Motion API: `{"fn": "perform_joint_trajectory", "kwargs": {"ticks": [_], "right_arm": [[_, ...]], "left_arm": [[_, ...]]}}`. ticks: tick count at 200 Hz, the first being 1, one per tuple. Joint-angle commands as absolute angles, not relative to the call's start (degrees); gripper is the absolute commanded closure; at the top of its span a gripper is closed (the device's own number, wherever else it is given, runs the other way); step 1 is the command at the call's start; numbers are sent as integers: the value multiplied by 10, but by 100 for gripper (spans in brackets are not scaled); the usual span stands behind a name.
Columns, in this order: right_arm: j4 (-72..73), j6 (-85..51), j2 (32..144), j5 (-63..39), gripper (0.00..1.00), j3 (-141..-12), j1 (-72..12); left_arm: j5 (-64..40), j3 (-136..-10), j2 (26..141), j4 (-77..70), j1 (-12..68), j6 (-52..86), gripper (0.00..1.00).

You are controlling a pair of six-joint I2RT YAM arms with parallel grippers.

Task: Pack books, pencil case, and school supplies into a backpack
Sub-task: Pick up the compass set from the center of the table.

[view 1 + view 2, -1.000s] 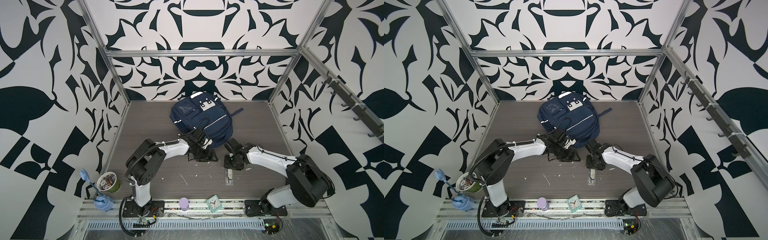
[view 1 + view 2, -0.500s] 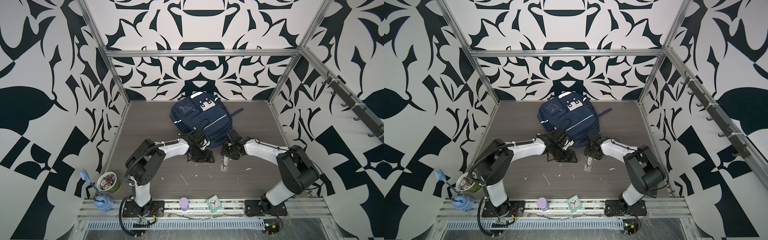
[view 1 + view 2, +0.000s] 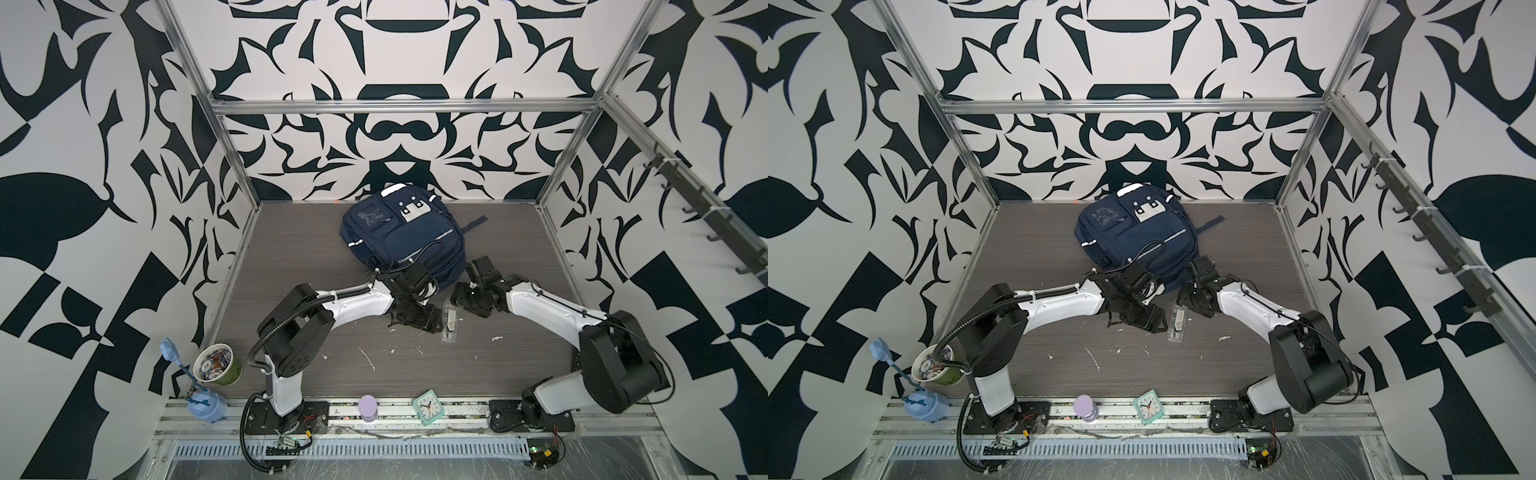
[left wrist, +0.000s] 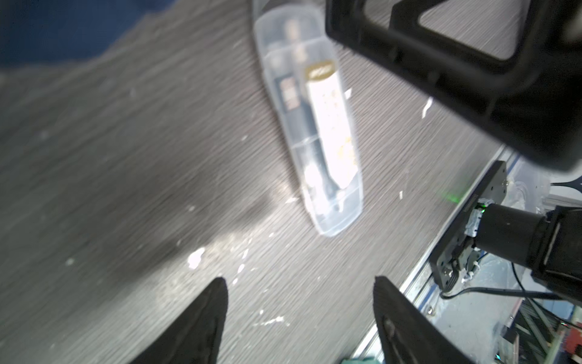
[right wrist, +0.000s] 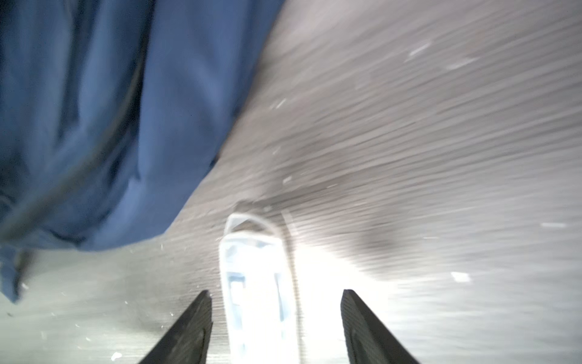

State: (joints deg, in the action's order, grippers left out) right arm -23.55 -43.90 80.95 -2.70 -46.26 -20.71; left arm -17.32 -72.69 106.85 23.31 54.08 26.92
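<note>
The navy backpack (image 3: 403, 237) (image 3: 1138, 232) lies flat at the back of the table, and its blue fabric (image 5: 94, 126) fills one side of the right wrist view. The school supplies, a narrow clear packet (image 3: 449, 320) (image 3: 1177, 322) (image 4: 315, 126), lie on the table just in front of it. My right gripper (image 3: 457, 297) (image 5: 276, 293) is open, with the packet's end (image 5: 255, 283) between its fingers and a gap on each side. My left gripper (image 3: 428, 322) (image 4: 299, 282) is open and empty beside the packet. No books or pencil case are in view.
A teal alarm clock (image 3: 428, 407) and a small purple object (image 3: 368, 408) stand on the front rail. A paper cup (image 3: 217, 370) with small items and a light blue object (image 3: 205, 405) stand at the front left. White scraps dot the table.
My right gripper carried the packet back and leftward toward the backpack, then opened its jaws around it. The left arm has moved rightward, close to the packet.
</note>
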Motion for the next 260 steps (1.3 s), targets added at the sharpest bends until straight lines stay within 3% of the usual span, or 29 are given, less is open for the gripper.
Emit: {"fn": "perform_joint_trajectory", "kwargs": {"ticks": [1,36,60,212,260], "right_arm": [[-266,-411,772,-33,32,-449,-166],[-216,-411,709,-119,32,-386,-51],[-223,-395,693,-131,32,-380,-18],[-171,-373,703,-170,33,-347,-14],[-152,-380,707,-180,34,-323,-14]], "left_arm": [[-132,-774,1107,278,555,259,24],[-71,-853,1163,346,582,254,25],[-12,-903,1193,397,599,253,25],[34,-1044,1305,501,644,278,26],[101,-1030,1301,552,644,273,28]]}}
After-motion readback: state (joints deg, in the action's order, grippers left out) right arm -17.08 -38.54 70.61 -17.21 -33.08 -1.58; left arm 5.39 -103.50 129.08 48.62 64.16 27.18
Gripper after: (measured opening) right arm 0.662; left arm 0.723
